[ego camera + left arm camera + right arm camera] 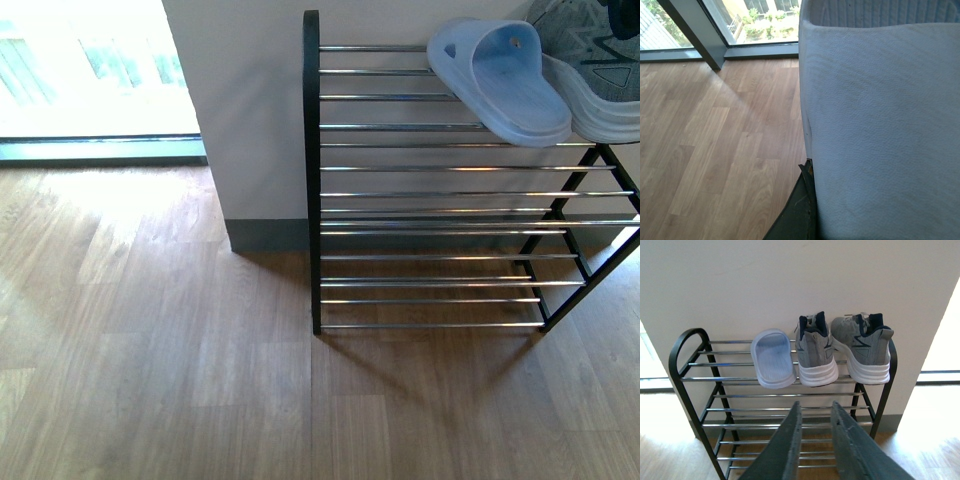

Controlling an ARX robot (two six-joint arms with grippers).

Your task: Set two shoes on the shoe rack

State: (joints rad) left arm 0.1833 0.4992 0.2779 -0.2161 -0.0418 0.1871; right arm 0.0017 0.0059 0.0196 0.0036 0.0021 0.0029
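Sneakers (840, 347) and one slide (772, 357) sit on the rack (687, 352); my right claw (815, 412) hangs slightly parted, empty. Left claw is shut. Overhanging heels could tip off if nudged.

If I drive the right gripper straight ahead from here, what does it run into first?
Probably the shoe rack: the right gripper, open and empty, points at the chrome rods just below the left grey sneaker on the top shelf. It could meet the sneaker's heel instead if it runs slightly high; depth is unclear.
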